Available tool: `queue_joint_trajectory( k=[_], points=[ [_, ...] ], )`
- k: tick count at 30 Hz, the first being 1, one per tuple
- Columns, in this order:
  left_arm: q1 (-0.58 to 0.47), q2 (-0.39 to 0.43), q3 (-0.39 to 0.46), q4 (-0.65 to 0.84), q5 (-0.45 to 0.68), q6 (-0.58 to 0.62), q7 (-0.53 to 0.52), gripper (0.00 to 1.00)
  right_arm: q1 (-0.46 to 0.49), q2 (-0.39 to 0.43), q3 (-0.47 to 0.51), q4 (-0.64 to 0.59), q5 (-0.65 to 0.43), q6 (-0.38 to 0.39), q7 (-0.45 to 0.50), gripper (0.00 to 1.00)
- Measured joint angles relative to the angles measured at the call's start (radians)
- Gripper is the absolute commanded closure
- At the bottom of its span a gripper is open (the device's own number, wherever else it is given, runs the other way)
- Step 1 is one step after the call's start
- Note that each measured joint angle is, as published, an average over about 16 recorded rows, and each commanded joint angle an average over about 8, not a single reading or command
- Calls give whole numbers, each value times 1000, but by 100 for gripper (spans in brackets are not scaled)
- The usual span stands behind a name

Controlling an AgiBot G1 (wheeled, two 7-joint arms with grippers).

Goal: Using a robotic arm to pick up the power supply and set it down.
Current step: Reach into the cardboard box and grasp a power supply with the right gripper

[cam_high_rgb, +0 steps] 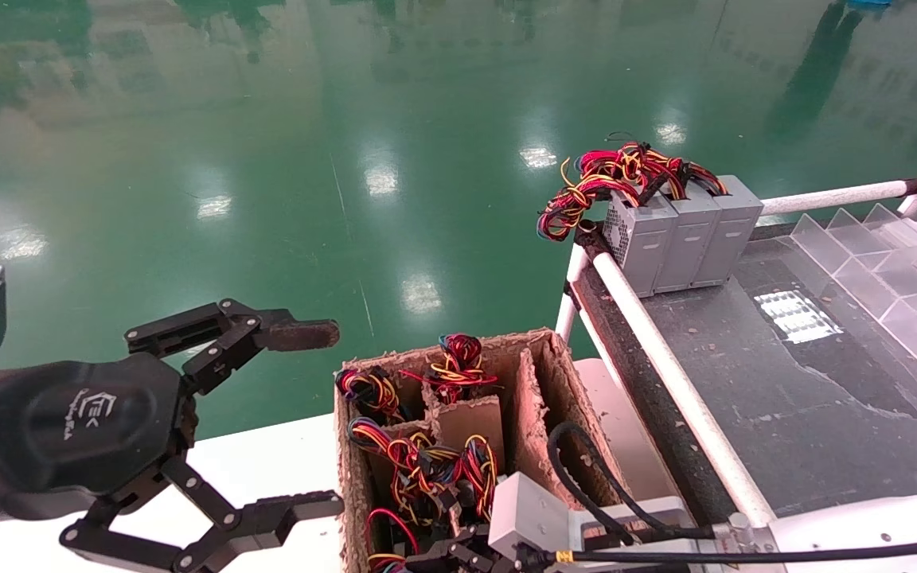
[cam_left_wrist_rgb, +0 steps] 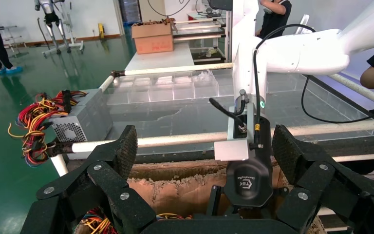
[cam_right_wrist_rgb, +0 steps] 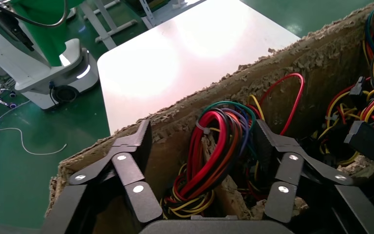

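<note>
Right gripper (cam_right_wrist_rgb: 199, 146), fingers spread wide, reaches down into the cardboard carton (cam_high_rgb: 542, 398) with one finger on either side of a red, yellow and blue wire bundle (cam_right_wrist_rgb: 214, 146), gripping nothing; the power supply body under that bundle is hidden, so whether the fingers touch it cannot be told. Left gripper (cam_high_rgb: 315, 422), also spread wide and empty, hovers just beside the carton on its left, above the white table (cam_high_rgb: 267, 461). Three grey power supplies (cam_high_rgb: 681, 235) stand side by side on the dark workbench (cam_high_rgb: 785, 398) beyond the carton, wires upward, near a clear divider tray (cam_high_rgb: 896, 270)
</note>
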Motion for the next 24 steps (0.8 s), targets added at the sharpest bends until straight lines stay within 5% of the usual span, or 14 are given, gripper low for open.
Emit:
queue_joint_trajectory(
  k=[24],
  points=[
    [0, 0, 0, 0, 0, 0, 0, 0, -17, 0, 21, -40, 37, 1, -45, 100]
  ],
)
